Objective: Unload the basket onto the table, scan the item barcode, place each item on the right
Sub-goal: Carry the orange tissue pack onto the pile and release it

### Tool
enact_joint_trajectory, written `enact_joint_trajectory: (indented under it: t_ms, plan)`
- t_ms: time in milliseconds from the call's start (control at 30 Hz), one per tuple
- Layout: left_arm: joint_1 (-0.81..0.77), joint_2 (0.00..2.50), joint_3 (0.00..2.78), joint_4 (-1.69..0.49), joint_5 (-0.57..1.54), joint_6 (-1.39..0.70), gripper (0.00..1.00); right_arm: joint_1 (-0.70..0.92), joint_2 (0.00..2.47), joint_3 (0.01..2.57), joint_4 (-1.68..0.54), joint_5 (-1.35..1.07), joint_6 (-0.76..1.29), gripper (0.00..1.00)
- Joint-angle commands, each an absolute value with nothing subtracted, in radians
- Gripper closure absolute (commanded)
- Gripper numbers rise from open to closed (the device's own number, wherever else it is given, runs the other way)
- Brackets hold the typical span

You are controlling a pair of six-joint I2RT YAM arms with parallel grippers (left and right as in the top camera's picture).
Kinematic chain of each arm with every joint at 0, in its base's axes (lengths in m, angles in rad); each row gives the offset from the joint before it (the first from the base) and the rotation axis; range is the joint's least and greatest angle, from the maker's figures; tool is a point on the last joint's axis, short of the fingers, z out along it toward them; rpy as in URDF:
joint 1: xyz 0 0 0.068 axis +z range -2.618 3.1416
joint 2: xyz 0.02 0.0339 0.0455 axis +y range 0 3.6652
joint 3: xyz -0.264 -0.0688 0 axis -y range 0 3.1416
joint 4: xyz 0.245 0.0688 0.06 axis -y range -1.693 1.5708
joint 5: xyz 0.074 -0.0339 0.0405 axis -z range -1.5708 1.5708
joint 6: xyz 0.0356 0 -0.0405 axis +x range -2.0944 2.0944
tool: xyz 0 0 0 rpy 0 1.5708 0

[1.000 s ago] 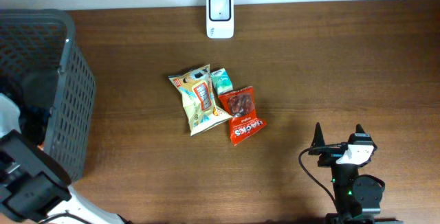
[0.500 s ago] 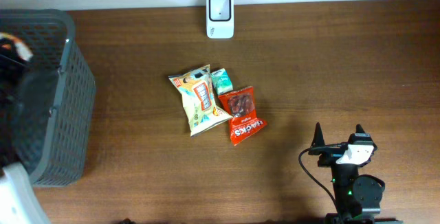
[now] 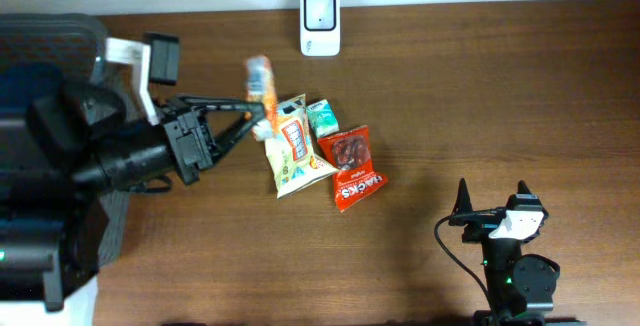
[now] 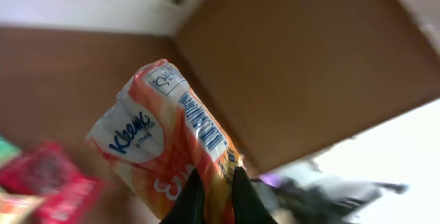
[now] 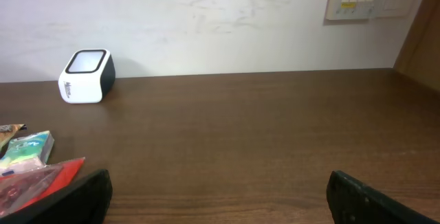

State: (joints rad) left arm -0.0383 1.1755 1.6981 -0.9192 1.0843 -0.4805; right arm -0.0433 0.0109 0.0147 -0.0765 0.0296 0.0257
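The left arm is stretched out from the left edge, across the grey basket (image 3: 95, 41) and towards the middle of the desk (image 3: 500, 86). Its forearm is laid almost level, with the wrist turned so that the fingers point right. The left pincer (image 3: 258, 114) is closed down to a narrow gap on the lower end of an orange and white tissue pack (image 3: 260, 78). In the left wrist view the pack (image 4: 165, 148) is seen pinched at its bottom edge between the two dark fingers (image 4: 189, 200), tilted, with the brand name on its white panel. From overhead the pack is found just beside the top left corner of a yellow snack bag (image 3: 292, 148) and short of the white scanner (image 3: 320, 23), which is stood at the desk's far edge. A green packet (image 3: 322, 118) and a red snack bag (image 3: 352, 168) are laid touching the yellow one.

The right arm is folded at the near right corner. The right pincer (image 3: 490, 198) is spread fully wide and nothing is held in it.
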Motion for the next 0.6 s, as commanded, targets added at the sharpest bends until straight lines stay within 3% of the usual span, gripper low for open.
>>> enact_joint_trajectory:
  t_ms: [0,233,333,433,567]
  plan:
    - [-0.043,1.226,1.695,-0.917,1.309,-0.604,1.0,-0.046,0.003,0.006,-0.078,0.038,0.031,0.01]
    - [-0.043,1.283,1.695,-0.917,1.28,-0.613,1.0,-0.046,0.003,0.006,-0.078,0.038,0.031,0.01]
    - [-0.047,1.298,1.695,-0.923,1.046,-0.561,1.0,-0.046,0.003,0.006,-0.078,0.038,0.031,0.02]
    - [-0.118,1.309,1.695,-1.039,0.546,-0.481,1.0,-0.046,0.003,0.006,-0.078,0.038,0.031,0.01]
    - [-0.254,1.364,1.667,-1.087,0.215,-0.461,1.0,-0.046,0.003,0.006,-0.078,0.038,0.031,0.02]
